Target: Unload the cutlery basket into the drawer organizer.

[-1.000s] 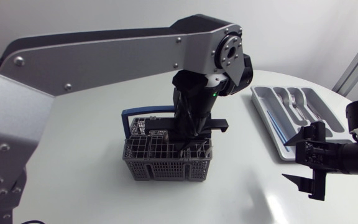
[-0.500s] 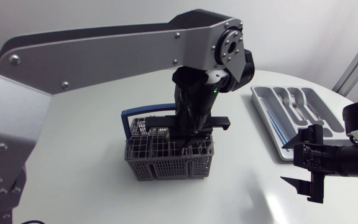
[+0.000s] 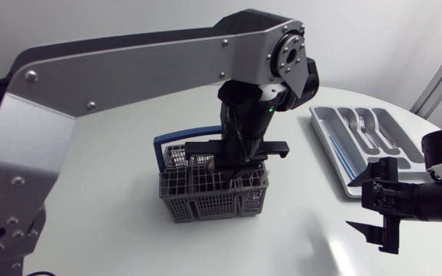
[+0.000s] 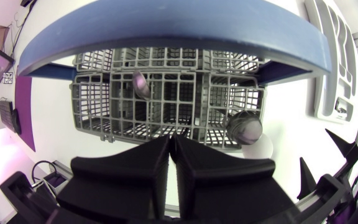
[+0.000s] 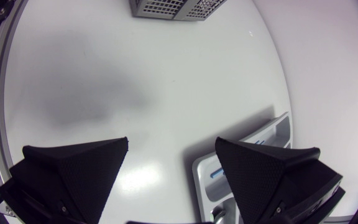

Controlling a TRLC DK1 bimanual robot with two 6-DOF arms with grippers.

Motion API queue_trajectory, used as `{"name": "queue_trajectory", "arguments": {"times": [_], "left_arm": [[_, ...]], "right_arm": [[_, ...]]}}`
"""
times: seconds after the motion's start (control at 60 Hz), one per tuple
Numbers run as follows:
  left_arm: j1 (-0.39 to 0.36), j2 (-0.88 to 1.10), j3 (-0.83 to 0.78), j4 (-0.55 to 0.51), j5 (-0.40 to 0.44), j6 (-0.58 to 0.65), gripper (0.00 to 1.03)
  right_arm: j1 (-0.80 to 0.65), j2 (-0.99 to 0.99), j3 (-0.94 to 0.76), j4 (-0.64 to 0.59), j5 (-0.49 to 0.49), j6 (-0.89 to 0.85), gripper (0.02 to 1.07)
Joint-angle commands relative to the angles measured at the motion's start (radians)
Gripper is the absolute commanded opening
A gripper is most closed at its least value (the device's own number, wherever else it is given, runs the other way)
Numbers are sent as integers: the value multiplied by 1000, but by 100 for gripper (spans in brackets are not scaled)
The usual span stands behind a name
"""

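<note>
The grey cutlery basket [image 3: 206,201] with a blue handle [image 3: 176,140] stands mid-table. My left gripper [image 3: 236,170] points straight down into it; in the left wrist view its fingers [image 4: 135,168] are pressed together, with nothing visible between them. Below them the basket [image 4: 104,99] holds a spoon [image 4: 244,127] at one corner and another utensil [image 4: 142,84] further in. The grey drawer organizer [image 3: 336,146], with forks in it, lies at the right. My right gripper [image 3: 380,211] hovers open beside the organizer's near end, its fingers [image 5: 73,168] wide apart over bare table.
The white round table [image 3: 106,199] has free room in front of and left of the basket. In the right wrist view the organizer's corner [image 5: 244,165] lies between the fingers, and the basket's base [image 5: 176,7] is far ahead.
The left gripper and the basket have shifted slightly to the right together. The right gripper has sunk a little toward the table's front edge.
</note>
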Motion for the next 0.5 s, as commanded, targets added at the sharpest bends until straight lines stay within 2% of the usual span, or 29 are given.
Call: {"name": "queue_trajectory", "arguments": {"times": [0.0,0.483], "left_arm": [[-2,6,-37,21,26,5,4],[-9,-95,-135,28,26,32,4]], "right_arm": [[5,-9,-24,6,2,8,103],[50,-43,-34,-2,2,43,103]]}}
